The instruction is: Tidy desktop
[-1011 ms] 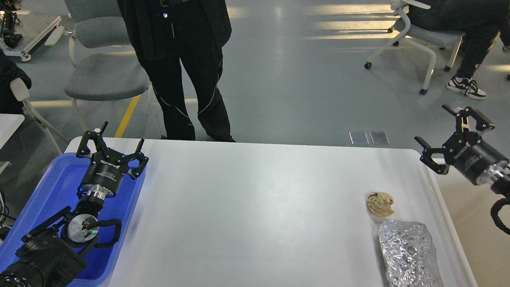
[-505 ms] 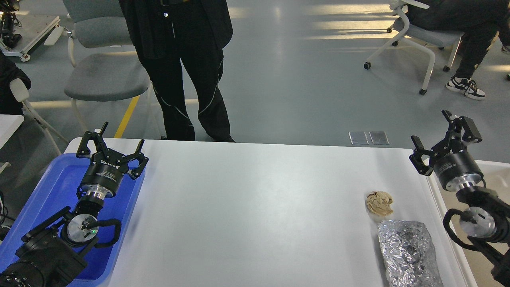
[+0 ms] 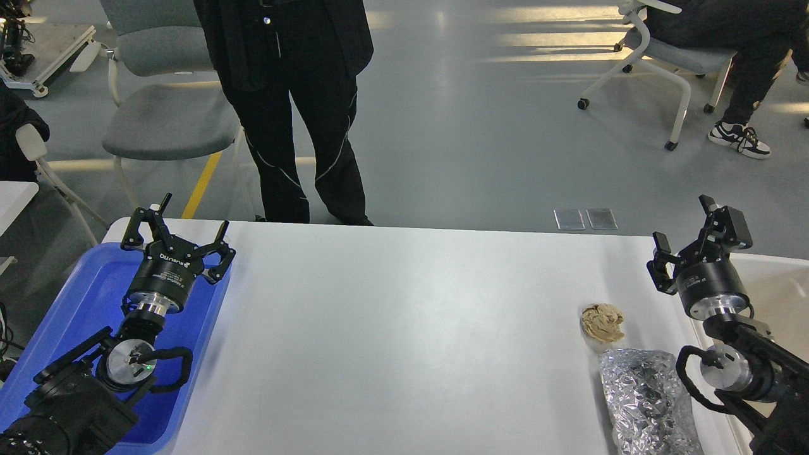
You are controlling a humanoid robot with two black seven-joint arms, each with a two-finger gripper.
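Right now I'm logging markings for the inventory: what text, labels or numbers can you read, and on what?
White lettering on the left tool body: there, but too small to read.
White lettering on the right tool body: too small and blurred to read.
Desktop, blue tray, foil packet: no text visible.

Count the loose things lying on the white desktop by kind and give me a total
Crumpled tan paper wad: 1
Crumpled foil packet: 1
Total: 2, both near the right edge of the desktop. The blue tray at the left is not counted.
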